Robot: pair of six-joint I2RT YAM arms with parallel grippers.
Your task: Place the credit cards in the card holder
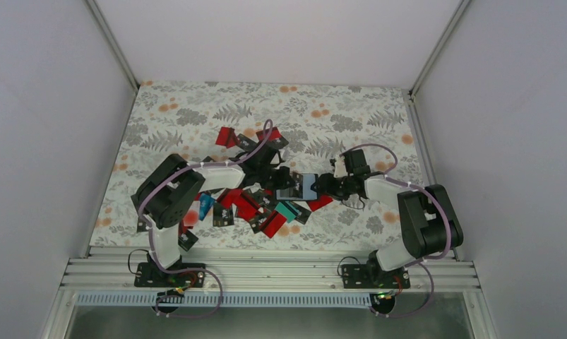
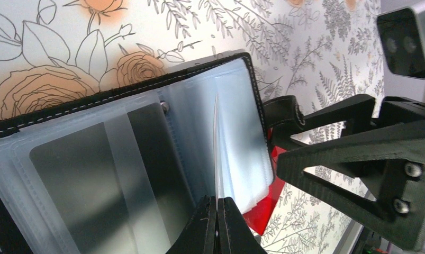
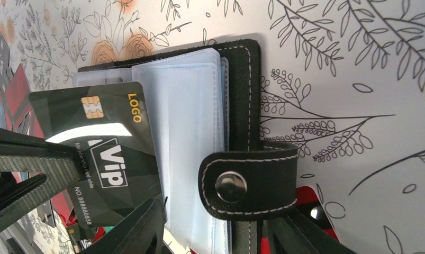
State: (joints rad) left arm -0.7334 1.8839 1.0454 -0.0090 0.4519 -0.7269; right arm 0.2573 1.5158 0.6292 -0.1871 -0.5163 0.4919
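While the left gripper [image 2: 217, 205] is pinched tight on a black card, holding that card up on edge, the card holder lies open on the floral surface [image 1: 195, 106]. It sits about midway between the left and right edges, somewhat nearer the near edge than the far one. Its frosted plastic pockets face up inside a black cover with pale stitching. The black card [image 3: 101, 153] with a gold chip and the word Vip is held tilted over the pockets, on the side away from the strap [image 3: 250, 182]. Whether it is tucked into a pocket cannot be told. The right gripper [image 3: 216, 214] has its jaws partly apart, straddling the strap and its metal snap [image 3: 231, 186], closed on nothing that shows. A red card [image 3: 312, 197] peeks out from under the strap. The other credit cards [image 1: 246, 206], mostly red with some black, teal and blue, lie scattered from the middle of the surface toward its left and near edges.
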